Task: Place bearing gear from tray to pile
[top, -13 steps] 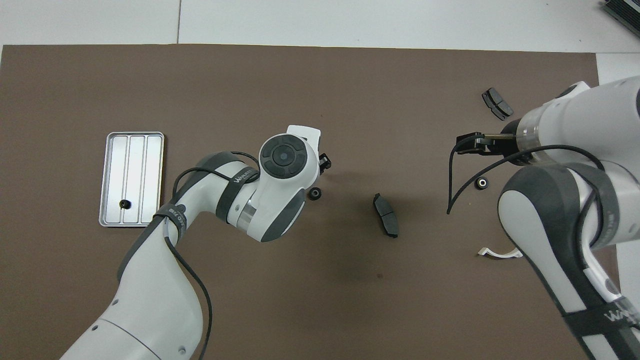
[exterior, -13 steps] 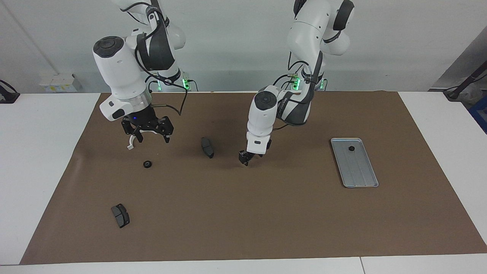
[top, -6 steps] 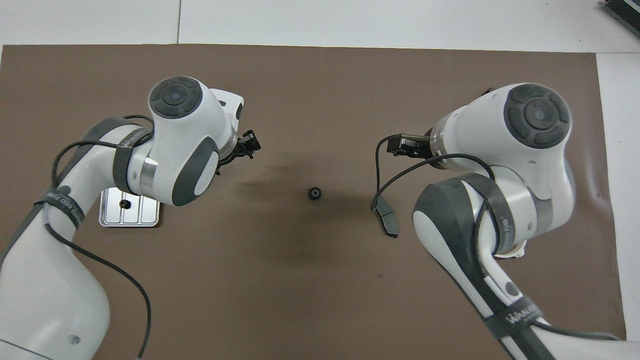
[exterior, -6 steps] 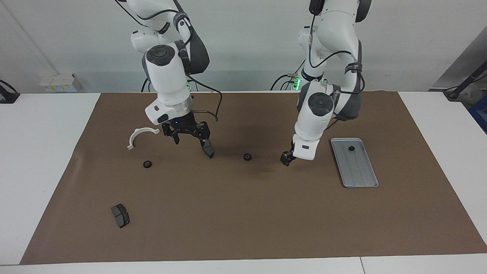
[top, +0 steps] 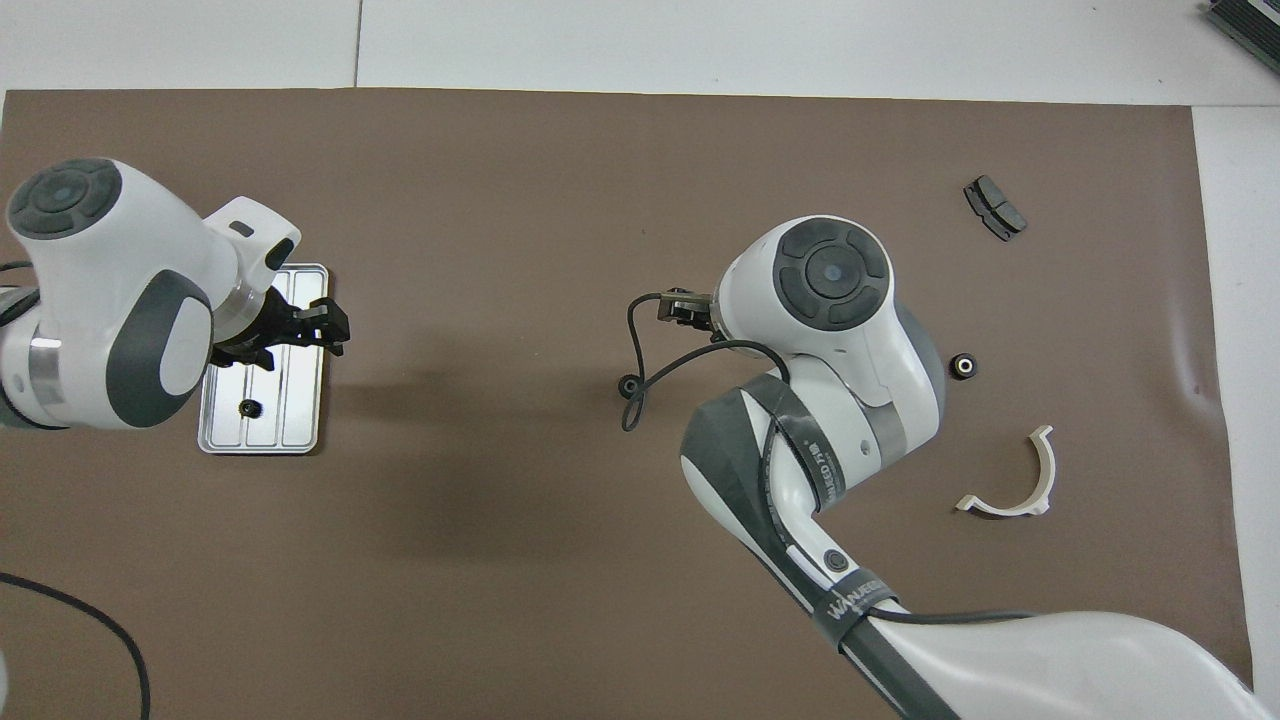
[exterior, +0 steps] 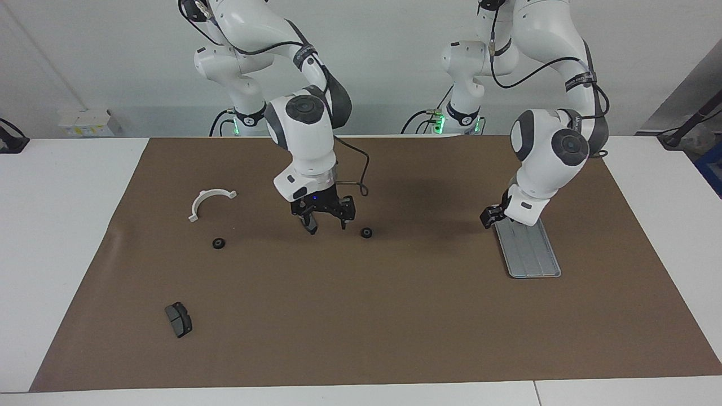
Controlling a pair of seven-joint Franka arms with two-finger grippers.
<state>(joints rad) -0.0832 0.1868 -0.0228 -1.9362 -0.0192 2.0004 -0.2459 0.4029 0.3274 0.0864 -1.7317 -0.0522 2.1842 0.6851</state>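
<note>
The silver tray (exterior: 533, 256) (top: 305, 400) lies toward the left arm's end of the mat. One small black bearing gear (top: 249, 407) sits in it near its end nearer the robots; the left hand hides it in the facing view. My left gripper (exterior: 488, 217) (top: 335, 327) hangs open over the tray's edge, holding nothing. The pile is spread over the mat's middle and the right arm's end: a white bracket (exterior: 208, 200) (top: 1015, 480), two black gears (exterior: 366, 232) (exterior: 219, 243) and brake pads (exterior: 179, 319) (exterior: 309, 224). My right gripper (exterior: 324, 220) stands open, well above the mat's middle.
A brown mat (exterior: 395, 316) covers most of the white table. The right arm's black cable (top: 632, 400) loops beside the middle gear (top: 628, 384). The second gear (top: 963, 365) and the outer brake pad (top: 995, 207) lie toward the right arm's end.
The left gripper left a gear on the mat's middle and swung over to the tray. The right gripper travelled from beside the white bracket to over the mat's middle.
</note>
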